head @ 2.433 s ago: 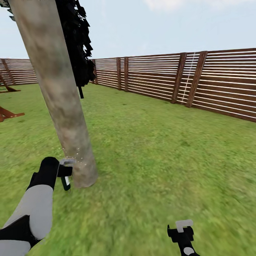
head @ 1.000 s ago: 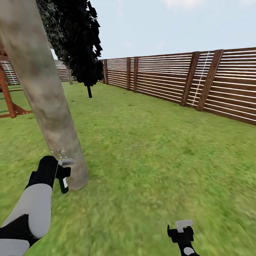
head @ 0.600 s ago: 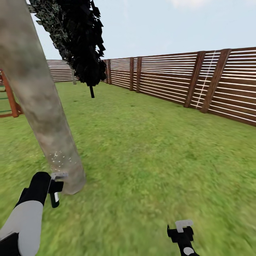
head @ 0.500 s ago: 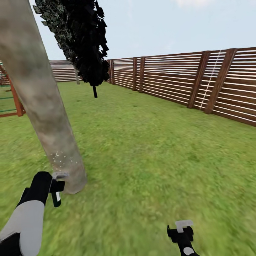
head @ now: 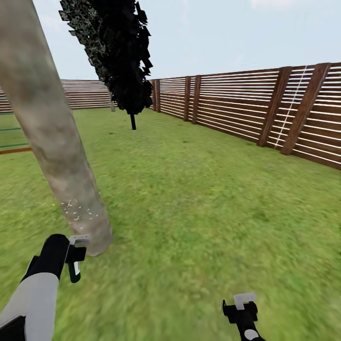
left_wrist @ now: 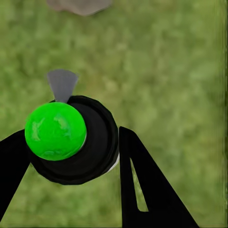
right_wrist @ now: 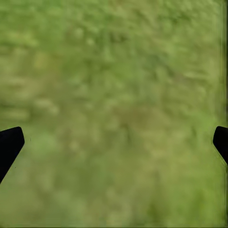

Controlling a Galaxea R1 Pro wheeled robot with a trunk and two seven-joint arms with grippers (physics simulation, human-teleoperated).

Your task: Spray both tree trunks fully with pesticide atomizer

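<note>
A thick, leaning tree trunk [head: 57, 142] of mottled beige-grey bark rises at the left of the head view. White pesticide specks [head: 76, 210] dot the bark just above its base. My left gripper [head: 75, 255] is beside the trunk's foot, a little short of it, and is shut on the pesticide atomizer [head: 74, 271]. In the left wrist view the atomizer [left_wrist: 90, 142] is a black body with a green ball on top and a grey nozzle [left_wrist: 61, 84], held between the left gripper's [left_wrist: 71, 137] black fingers. My right gripper [head: 242, 304] hangs low at the right, open over bare grass [right_wrist: 114, 114].
A brown slatted fence [head: 246, 109] runs along the back and right of the lawn. A dark narrow tree [head: 123, 57] stands behind the trunk near the fence. A brown wooden beam [head: 14, 150] lies at the far left. Open grass [head: 203, 203] stretches to the right.
The whole view has swung, so the fence and dark tree sit further right. My left arm with the atomizer has dropped lower. The specks now sit higher above the nozzle.
</note>
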